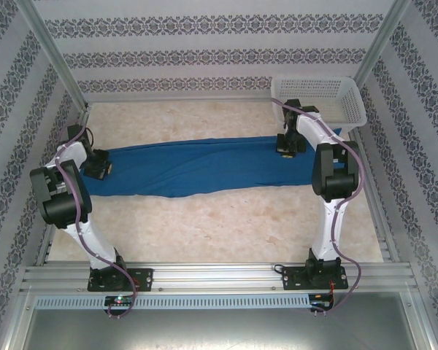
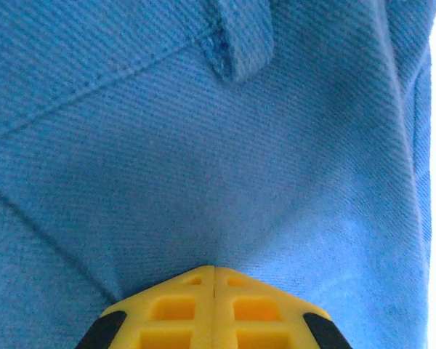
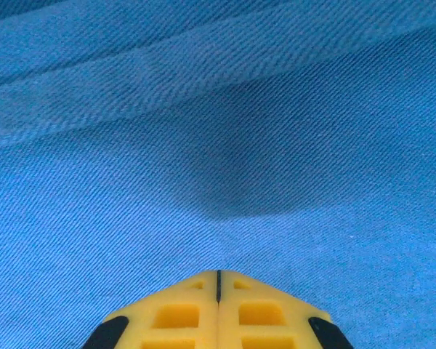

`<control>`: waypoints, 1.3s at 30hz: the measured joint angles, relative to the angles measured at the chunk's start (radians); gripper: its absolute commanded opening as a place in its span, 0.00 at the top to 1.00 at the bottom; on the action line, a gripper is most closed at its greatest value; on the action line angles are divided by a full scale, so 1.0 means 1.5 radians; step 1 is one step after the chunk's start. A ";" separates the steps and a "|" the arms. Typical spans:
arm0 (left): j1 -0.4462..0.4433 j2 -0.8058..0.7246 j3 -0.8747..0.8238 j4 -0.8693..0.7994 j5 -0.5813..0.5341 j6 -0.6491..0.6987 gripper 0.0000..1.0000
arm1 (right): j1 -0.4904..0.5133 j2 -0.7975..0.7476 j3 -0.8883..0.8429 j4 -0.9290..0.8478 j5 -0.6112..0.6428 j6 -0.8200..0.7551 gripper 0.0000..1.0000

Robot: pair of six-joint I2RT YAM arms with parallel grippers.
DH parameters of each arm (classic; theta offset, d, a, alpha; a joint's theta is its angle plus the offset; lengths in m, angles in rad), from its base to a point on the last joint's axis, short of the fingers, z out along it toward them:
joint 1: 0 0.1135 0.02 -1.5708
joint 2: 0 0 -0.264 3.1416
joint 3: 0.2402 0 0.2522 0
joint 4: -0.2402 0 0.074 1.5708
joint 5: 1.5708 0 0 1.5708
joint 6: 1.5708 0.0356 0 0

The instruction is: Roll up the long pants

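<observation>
No text, label, brand, number or sign can be read in any view.

The long pants [image 1: 204, 164] are plain royal blue, with a fine diagonal twill weave showing just ahead of each end effector. The left end effector [image 2: 214, 270] and the right end effector [image 3: 218, 273] are yellow with black patches. Near the right end effector, the mesh basket [image 1: 354, 102] is white. The tabletop [image 1: 226, 226] is mottled beige.
</observation>
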 measured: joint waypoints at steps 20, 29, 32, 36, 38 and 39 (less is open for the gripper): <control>-0.002 0.046 0.023 -0.010 -0.025 0.001 1.00 | 0.015 -0.093 -0.224 0.079 0.011 0.001 1.00; 0.005 0.014 -0.042 0.020 -0.014 0.000 1.00 | 0.023 -0.154 -0.313 0.086 0.019 0.007 1.00; 0.015 -0.010 -0.075 0.023 -0.010 0.000 1.00 | 0.023 -0.168 -0.333 0.090 0.024 0.009 1.00; 0.036 -0.057 -0.126 -0.001 -0.015 0.001 1.00 | 0.023 -0.195 -0.372 0.091 0.026 0.016 1.00; 0.055 -0.078 -0.145 -0.025 -0.024 0.004 1.00 | 0.023 -0.204 -0.384 0.087 0.026 0.019 1.00; 0.068 -0.089 -0.151 -0.040 -0.030 0.007 1.00 | 0.023 -0.208 -0.386 0.079 0.028 0.021 1.00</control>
